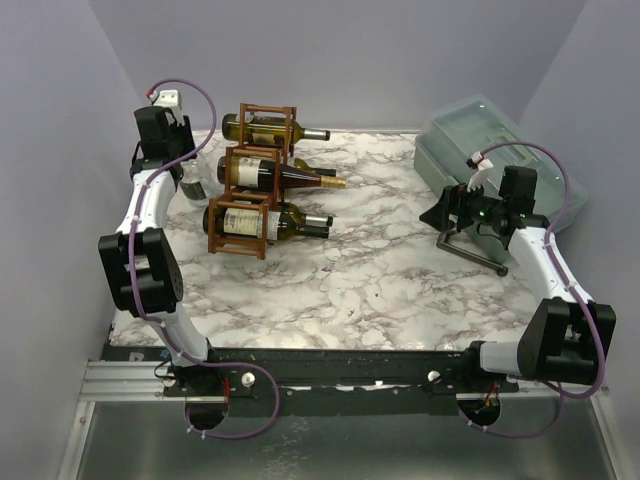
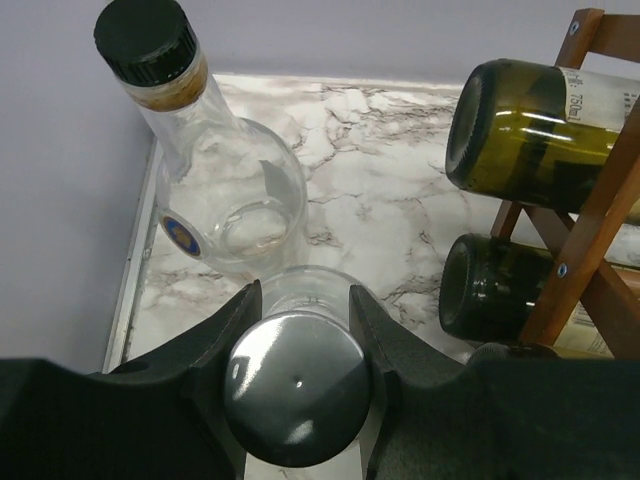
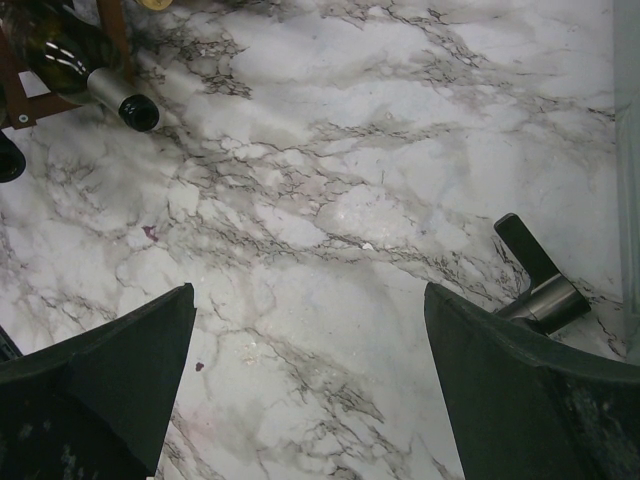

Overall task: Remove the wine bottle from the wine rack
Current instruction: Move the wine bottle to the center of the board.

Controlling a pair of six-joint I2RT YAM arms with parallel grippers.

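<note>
the wine rack [image 2: 585, 235] is reddish-brown, the table [image 1: 380, 270] grey-veined white marble.

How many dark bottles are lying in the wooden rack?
At least 5. The far bottle, the middle bottle and the near bottle each lie in a cell of the wine rack, necks pointing right. At least 2 more lie partly hidden beneath them.

The left claw [image 2: 303, 300] grips a clear glass bottle [image 2: 295, 385], whose round silver end faces the camera. Just beyond is a second clear bottle [image 2: 215, 190] with a black cap. At right, the wooden wine rack [image 2: 585, 240] holds an upper green wine bottle [image 2: 520, 135] and a lower green wine bottle [image 2: 490, 290] above the marble counter [image 2: 380, 180].
</note>
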